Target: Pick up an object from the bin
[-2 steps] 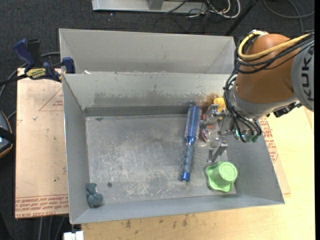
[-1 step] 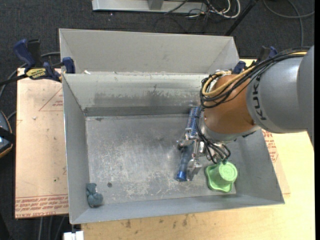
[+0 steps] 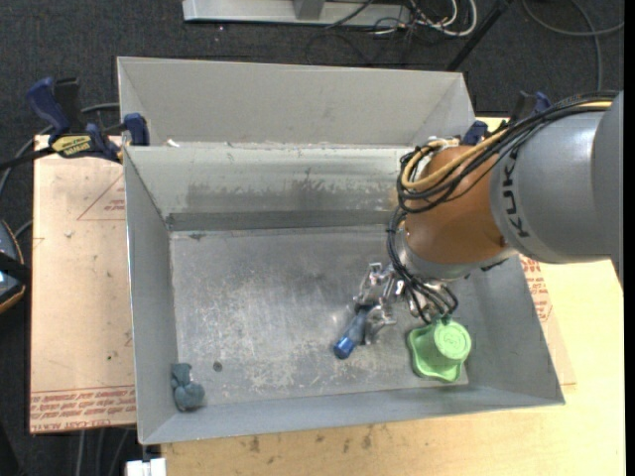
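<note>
- The arm [image 3: 466, 216] reaches in from the right, tool [image 3: 374, 310] low over the bin [image 3: 149, 266] floor; its grip cannot be told.
- A small blue piece [image 3: 346, 344] lies just beside the tool, right of centre; bare floor stretches leftward.

Gripper [image 3: 374, 308] — perhaps touching — blue piece [image 3: 345, 345].
</note>
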Controlling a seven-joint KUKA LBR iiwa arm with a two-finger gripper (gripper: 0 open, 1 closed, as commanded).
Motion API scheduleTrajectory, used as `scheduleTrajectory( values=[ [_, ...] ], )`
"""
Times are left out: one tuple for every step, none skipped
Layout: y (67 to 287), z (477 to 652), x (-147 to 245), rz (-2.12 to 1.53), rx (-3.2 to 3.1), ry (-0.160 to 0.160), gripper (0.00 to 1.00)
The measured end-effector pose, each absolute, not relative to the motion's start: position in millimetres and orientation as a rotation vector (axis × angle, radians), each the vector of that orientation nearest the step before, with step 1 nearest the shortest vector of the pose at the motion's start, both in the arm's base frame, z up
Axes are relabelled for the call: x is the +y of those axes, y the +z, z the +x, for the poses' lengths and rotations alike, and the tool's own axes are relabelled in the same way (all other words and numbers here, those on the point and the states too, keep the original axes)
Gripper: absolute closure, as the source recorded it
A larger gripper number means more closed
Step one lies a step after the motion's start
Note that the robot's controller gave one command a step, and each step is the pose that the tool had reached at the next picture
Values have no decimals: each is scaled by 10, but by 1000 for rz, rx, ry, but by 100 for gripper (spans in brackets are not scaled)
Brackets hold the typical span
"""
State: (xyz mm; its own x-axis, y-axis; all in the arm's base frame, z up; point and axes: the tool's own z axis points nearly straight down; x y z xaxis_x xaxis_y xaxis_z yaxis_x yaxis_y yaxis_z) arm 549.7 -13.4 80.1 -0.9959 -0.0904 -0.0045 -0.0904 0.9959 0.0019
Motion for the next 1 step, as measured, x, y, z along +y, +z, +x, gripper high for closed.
scheduleTrajectory(
  values=[
    [2243, 5436, -130, -154, 3129, 0, 100]
  ],
)
